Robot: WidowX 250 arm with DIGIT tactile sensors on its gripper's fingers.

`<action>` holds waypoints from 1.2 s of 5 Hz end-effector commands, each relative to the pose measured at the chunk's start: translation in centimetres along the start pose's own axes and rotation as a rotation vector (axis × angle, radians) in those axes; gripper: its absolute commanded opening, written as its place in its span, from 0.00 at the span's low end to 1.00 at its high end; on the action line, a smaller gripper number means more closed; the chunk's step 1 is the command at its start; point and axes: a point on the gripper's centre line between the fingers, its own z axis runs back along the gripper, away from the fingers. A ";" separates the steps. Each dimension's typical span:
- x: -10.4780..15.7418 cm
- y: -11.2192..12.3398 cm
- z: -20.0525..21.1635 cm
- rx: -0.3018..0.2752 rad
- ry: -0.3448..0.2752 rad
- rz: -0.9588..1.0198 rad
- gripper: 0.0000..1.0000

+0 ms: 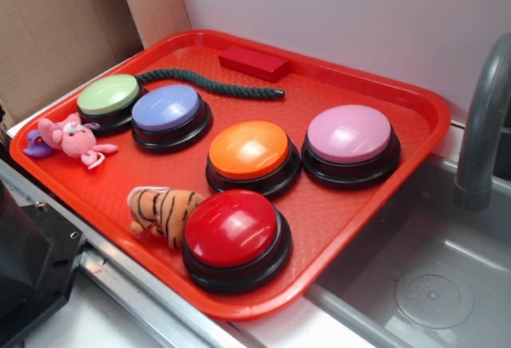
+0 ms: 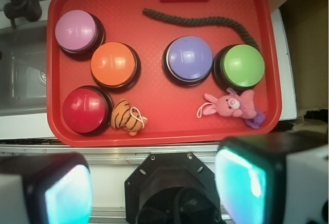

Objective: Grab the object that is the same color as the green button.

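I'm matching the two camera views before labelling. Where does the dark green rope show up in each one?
Exterior: the dark green rope lies near the tray's far edge, behind the lavender-blue button.
Wrist: the rope runs across the upper tray, above that button.
Shared landmark: the green button, at one end of the rope.

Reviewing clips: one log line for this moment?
phase: pre-reach | gripper: open, empty, above tray | target: green rope, untouched, behind green button

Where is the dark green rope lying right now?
In the exterior view the rope lies along the tray's far side, running from behind the green button past the lavender-blue button, just in front of the red block.
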 end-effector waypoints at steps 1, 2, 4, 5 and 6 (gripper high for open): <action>0.0 0.0 0.0 0.000 0.000 0.000 1.00; 1.3 1.5 -0.9 -0.007 -0.045 0.119 1.00; 4.9 5.8 -4.8 0.019 -0.061 0.430 1.00; 7.2 7.7 -7.0 0.087 -0.073 0.594 1.00; 9.0 9.5 -8.9 0.129 -0.087 0.734 1.00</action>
